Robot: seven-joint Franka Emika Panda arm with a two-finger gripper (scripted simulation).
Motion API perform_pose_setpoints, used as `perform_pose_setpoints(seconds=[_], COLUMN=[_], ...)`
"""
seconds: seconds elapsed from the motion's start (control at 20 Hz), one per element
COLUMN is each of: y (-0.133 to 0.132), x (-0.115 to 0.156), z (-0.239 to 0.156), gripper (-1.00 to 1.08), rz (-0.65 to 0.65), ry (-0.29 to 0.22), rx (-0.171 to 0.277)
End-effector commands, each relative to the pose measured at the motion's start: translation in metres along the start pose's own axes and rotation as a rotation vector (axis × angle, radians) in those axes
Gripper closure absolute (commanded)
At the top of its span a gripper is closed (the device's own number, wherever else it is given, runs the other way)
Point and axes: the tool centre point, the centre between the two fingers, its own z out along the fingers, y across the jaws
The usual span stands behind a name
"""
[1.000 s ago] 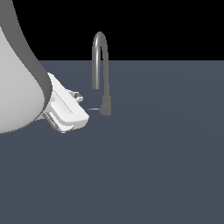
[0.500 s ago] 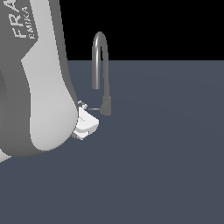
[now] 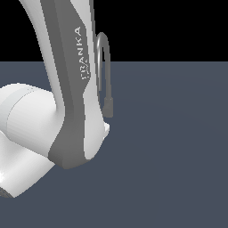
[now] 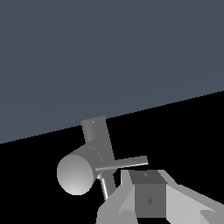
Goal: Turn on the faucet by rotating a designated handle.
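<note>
In the exterior view the faucet [image 3: 105, 67] shows only as its thin grey gooseneck spout and its base; my white arm [image 3: 71, 102] hides the handle and nearly all of the gripper. In the wrist view the faucet's grey cylindrical base [image 4: 97, 140] stands at the edge of the floor, with a thicker cylinder [image 4: 76, 173] end-on in front of it. The handle [image 4: 124, 162], a thin light rod, sticks out sideways from the base. My gripper [image 4: 146, 175] sits right by the rod's free end, fingers [image 4: 149, 197] together, holding nothing. Contact is unclear.
A flat blue-grey floor [image 3: 178, 156] runs under the faucet, with black void behind it. The large white and grey arm link fills the exterior view's left half.
My arm has swung toward the exterior view's right and farther from the camera. It now covers the faucet's handle and the gripper, which earlier showed just left of the base.
</note>
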Motion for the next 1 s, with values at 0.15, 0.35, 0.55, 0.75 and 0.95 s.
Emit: perform_pose_setpoints(seconds=[0.15, 0.35, 0.55, 0.75, 0.95], y=[-0.008, -0.012, -0.016, -0.019, -0.021], x=[0.015, 0.024, 0.03, 0.035, 0.037], z=[0.012, 0.021, 0.028, 0.033, 0.037], gripper=[1.08, 1.08, 1.08, 1.08, 1.08], rz=[-0.089, -0.144, -0.188, -0.22, -0.238], ry=[-0.011, -0.018, -0.023, -0.027, -0.029], rx=[-0.084, -0.135, -0.174, -0.203, -0.219])
